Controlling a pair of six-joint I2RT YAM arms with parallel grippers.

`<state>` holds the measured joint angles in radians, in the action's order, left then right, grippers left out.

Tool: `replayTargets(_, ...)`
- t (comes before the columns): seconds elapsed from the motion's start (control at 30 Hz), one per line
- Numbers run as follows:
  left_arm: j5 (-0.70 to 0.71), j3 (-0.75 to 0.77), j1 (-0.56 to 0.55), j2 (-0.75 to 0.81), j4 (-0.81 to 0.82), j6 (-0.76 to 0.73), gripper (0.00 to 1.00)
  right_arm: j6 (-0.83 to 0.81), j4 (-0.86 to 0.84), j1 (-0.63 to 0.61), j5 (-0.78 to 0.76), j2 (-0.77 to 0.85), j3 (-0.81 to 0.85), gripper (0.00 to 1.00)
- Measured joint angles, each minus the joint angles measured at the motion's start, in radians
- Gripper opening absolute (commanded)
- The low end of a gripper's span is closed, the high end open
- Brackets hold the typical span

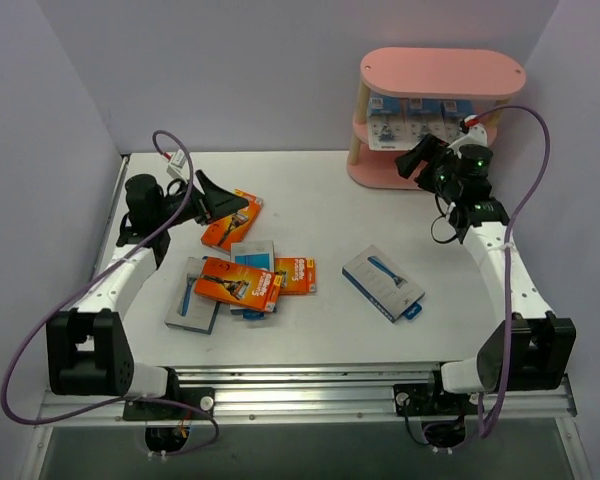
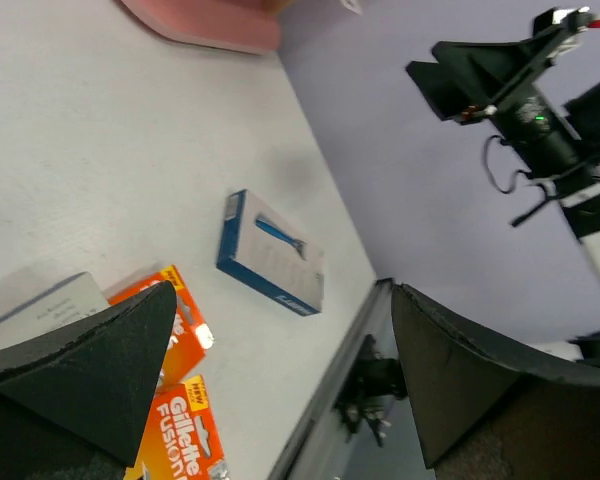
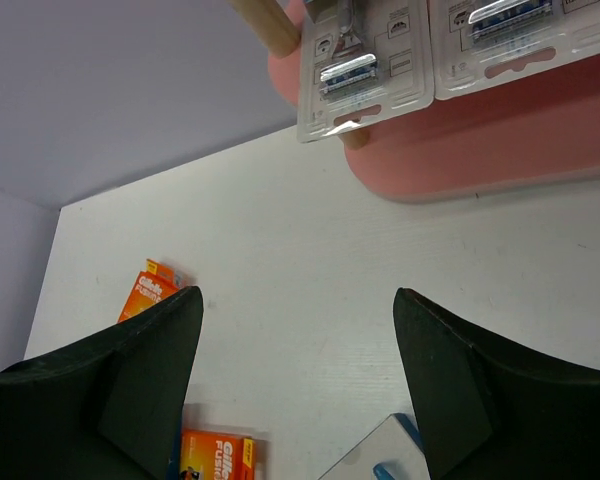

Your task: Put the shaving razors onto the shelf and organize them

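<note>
Right wrist view cuts off blister cards point(image 3: 365, 62) on shelf point(image 3: 500, 140).

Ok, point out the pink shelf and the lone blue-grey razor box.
pink shelf point(image 1: 443, 72): top external view, on its top board.
blue-grey razor box point(image 1: 383, 284): top external view, on its printed face.

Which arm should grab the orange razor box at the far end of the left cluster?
Left. The left gripper is open and empty, right beside the flat orange razor box. The right gripper, also open, sits across the table by the pink three-tier shelf.
</note>
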<state>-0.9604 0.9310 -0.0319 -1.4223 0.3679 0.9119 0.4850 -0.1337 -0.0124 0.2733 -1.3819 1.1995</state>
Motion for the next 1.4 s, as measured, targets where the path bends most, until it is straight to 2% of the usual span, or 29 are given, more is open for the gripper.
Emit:
replayTargets(0.17,0.248,0.11,-0.121,0.115,-0.384,-0.314,0.94,-0.04,0.063,-0.011,0.047,0.042,0.007,0.72)
replayTargets(0.27,0.387,0.127,-0.204,0.182,-0.52,-0.439,0.94,-0.076,0.108,-0.051,0.061,0.062,0.0,0.72)
replayTargets(0.47,0.595,0.147,-0.277,0.219,-0.679,-0.579,0.94,-0.132,0.164,-0.296,0.054,0.087,-0.098,0.71)
replayTargets(0.57,0.679,0.148,-0.282,0.219,-0.725,-0.615,0.94,-0.135,0.179,-0.406,0.053,0.07,-0.161,0.7)
replayTargets(0.77,0.783,0.148,-0.295,0.235,-0.763,-0.652,0.94,-0.118,0.164,-0.521,0.053,0.031,-0.305,0.68)
replayTargets(0.8,0.793,0.148,-0.296,0.24,-0.766,-0.655,0.94,-0.109,0.15,-0.537,0.058,0.025,-0.324,0.65)
replayTargets(0.9,0.819,0.148,-0.298,0.247,-0.77,-0.662,0.94,-0.065,0.079,-0.572,0.098,0.018,-0.386,0.6)
replayTargets(1.03,0.843,0.149,-0.3,0.247,-0.78,-0.664,0.94,0.027,-0.04,-0.598,0.14,0.015,-0.462,0.59)
replayTargets(1.4,0.879,0.149,-0.301,0.247,-0.795,-0.669,0.94,0.262,-0.349,-0.716,0.179,-0.063,-0.538,0.51)
